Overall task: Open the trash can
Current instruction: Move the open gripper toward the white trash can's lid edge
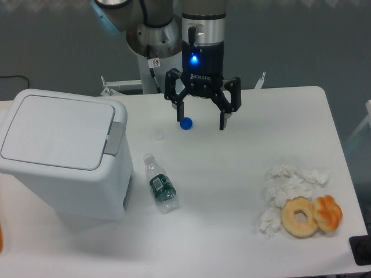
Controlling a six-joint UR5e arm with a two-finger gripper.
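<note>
Gripper: upper centre of the frame, pointing down over the table, black fingers spread wide apart, holding nothing; blue light lit on its body.
Trash can: left side of the frame, standing upright on the table, white lid lying flat and closed, grey push-tab on its right rim.
Blue ball: on the table, showing just under the finger on the left of the frame; whether it touches is hard to tell.
Plastic bottle: lying on its side just right of the trash can, cap towards the upper left.
White cap: small disc, possibly a bottle lid, left of the ball.
Crumpled tissues: lower right.
Doughnut: against the tissues, with an orange pastry touching its right side.
</note>
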